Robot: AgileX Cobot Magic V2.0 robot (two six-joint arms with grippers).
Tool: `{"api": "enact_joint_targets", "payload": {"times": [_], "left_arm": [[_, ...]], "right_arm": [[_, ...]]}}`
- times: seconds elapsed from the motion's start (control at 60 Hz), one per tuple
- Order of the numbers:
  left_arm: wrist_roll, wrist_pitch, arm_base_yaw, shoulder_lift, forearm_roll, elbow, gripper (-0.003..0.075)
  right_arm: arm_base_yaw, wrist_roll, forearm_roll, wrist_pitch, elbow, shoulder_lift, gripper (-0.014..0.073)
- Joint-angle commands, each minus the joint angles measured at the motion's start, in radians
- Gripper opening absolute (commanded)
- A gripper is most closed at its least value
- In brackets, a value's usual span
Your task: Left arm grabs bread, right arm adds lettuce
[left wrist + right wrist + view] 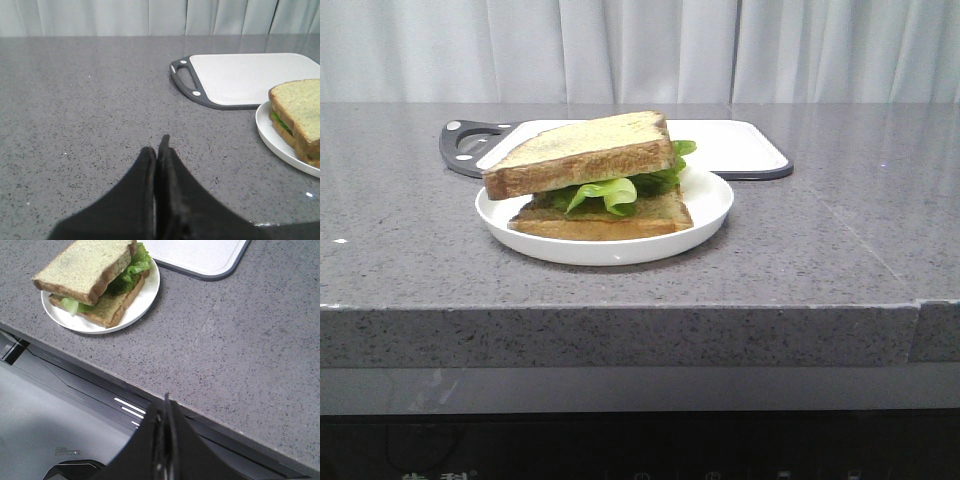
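Observation:
A thick slice of bread (582, 152) (298, 107) (84, 266) lies tilted on top of green lettuce (610, 190) (134, 265), which rests on a thinner toast slice (605, 217) on a white plate (705, 212) (142, 297). My left gripper (157, 146) is shut and empty, held high over the bare counter, well to the left of the plate. My right gripper (165, 405) is shut and empty, hanging over the counter's front edge, away from the plate. Neither gripper shows in the front view.
A white cutting board (735, 145) (250, 75) (200, 255) with a dark grey rim and handle lies behind the plate. The grey speckled counter (840, 240) ends in a front edge (150, 385), with a curtain behind.

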Motion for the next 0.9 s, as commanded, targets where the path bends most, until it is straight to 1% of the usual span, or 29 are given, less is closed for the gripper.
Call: {"api": "enact_joint_targets", "payload": {"times": [0.0,0.133,0.167,0.267,0.483,0.65,0.767,0.883], "left_arm": [[-0.029,-0.15,0.003,-0.024,0.015,0.025,-0.002],[-0.253,-0.198,0.003,-0.088,0.181,0.097,-0.002],[-0.277,-0.213,0.003,-0.098,0.2,0.115,-0.002],[-0.277,-0.285,0.003,-0.115,0.191,0.169,-0.002],[-0.273,-0.491,0.003,-0.158,0.187,0.313,-0.002],[-0.27,-0.595,0.003,-0.158,0.187,0.385,-0.002],[-0.257,-0.584,0.001,-0.158,0.187,0.382,-0.002],[-0.173,-0.587,0.001,-0.158,0.156,0.382,-0.002]], "right_arm": [[-0.004,0.002,0.007,-0.057,-0.024,0.0,-0.0118],[-0.004,0.002,0.007,-0.057,-0.024,0.0,-0.0118],[-0.004,0.002,0.007,-0.057,-0.024,0.0,-0.0118],[-0.004,0.002,0.007,-0.057,-0.024,0.0,-0.0118],[-0.004,0.002,0.007,-0.057,-0.024,0.0,-0.0118],[-0.004,0.002,0.007,-0.057,-0.024,0.0,-0.0118],[-0.004,0.002,0.007,-0.057,-0.024,0.0,-0.0118],[-0.004,0.002,0.007,-0.057,-0.024,0.0,-0.0118]]}}
